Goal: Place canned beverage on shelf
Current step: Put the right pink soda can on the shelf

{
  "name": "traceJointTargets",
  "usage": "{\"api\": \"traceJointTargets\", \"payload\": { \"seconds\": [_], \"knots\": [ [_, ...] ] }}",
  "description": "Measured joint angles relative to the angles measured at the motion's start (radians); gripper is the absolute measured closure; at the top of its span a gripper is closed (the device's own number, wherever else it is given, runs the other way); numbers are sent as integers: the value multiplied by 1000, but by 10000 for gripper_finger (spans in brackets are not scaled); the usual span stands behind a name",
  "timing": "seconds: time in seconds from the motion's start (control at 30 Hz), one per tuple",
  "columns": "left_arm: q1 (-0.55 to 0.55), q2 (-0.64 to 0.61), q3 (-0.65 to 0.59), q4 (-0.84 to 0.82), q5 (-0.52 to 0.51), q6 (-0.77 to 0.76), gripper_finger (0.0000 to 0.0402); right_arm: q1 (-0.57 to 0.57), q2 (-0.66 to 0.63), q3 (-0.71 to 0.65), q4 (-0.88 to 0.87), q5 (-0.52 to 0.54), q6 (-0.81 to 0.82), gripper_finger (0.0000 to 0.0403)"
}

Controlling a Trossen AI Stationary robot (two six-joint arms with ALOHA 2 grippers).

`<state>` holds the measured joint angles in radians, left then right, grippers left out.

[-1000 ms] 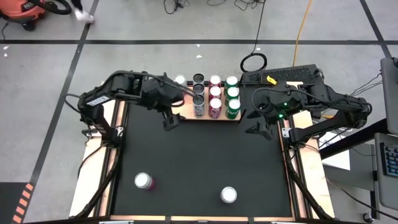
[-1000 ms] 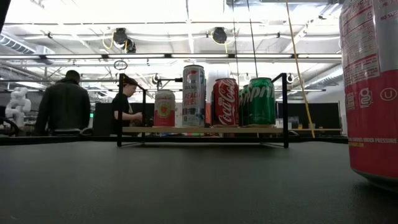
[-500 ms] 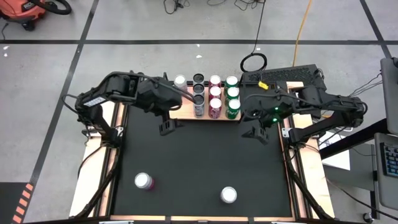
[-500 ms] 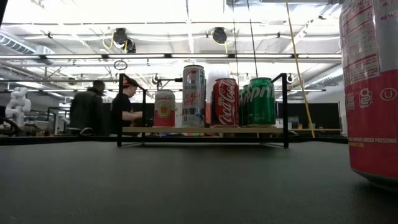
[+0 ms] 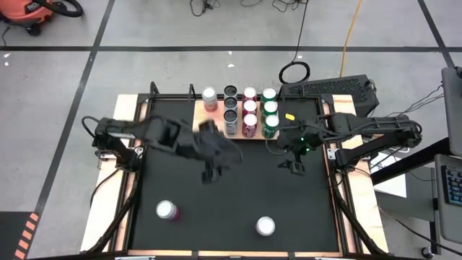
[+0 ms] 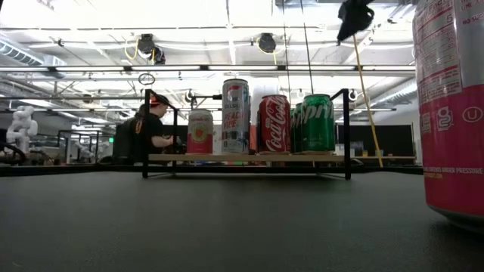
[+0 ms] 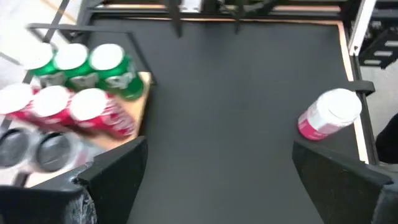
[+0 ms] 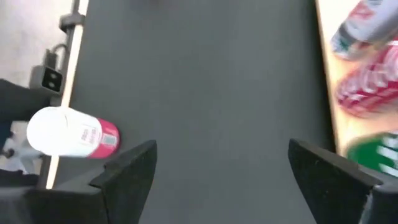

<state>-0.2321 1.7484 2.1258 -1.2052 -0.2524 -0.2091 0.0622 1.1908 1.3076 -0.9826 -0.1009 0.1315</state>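
The shelf [image 5: 210, 120] is a light wooden board at the mat's far edge, with several cans [image 5: 250, 112] standing on it in rows: green, red, black and silver, plus one pale can at the far left. Two pink cans with white tops stand upright on the black mat, one near left [image 5: 167, 210] and one near right [image 5: 265, 226]. My left gripper [image 5: 213, 167] hovers open over the mat's middle. Its wrist view shows the near-right can [image 7: 329, 114] ahead. My right gripper [image 5: 284, 155] hovers open just off the shelf's right end. Its wrist view shows the near-right can.
Narrow wooden strips [image 5: 132, 180] and black frame rails edge the mat. The near-right can looms large in the low view [image 6: 454, 113]. Bare mat lies between the shelf and the two loose cans. A keyboard [image 5: 328, 88] lies beyond the far right corner. A person [image 6: 151, 128] shows in the room behind.
My left gripper has left the shelf's left end and swung toward the near edge and the table's right, out over the mat's middle. My right gripper has drifted toward the left and near edges. No can has moved. A person in the room behind has walked out of sight.
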Motion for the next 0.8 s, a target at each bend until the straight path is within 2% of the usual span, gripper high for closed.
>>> {"api": "traceJointTargets", "payload": {
  "seconds": [0.17, 0.33, 0.5, 0.63, 0.73, 0.8],
  "knots": [
    [-117, 1, -223, 251, -70, -14, 7, 73, -103, -222, 240, 4, 63, 64],
    [-233, 1, -464, 612, -132, -7, 7, 190, -198, -434, 500, 26, 103, 64],
    [-334, 1, -630, 935, -228, 7, 7, 278, -221, -545, 651, 26, 207, 64],
    [-383, 1, -686, 1050, -280, -52, 7, 338, -194, -552, 724, 27, 294, 64],
    [-412, 1, -703, 1067, -311, -106, 7, 391, -176, -552, 751, 28, 286, 64],
    [-429, 1, -714, 1066, -315, -127, 7, 427, -156, -552, 754, 66, 271, 64]
  ]
}}
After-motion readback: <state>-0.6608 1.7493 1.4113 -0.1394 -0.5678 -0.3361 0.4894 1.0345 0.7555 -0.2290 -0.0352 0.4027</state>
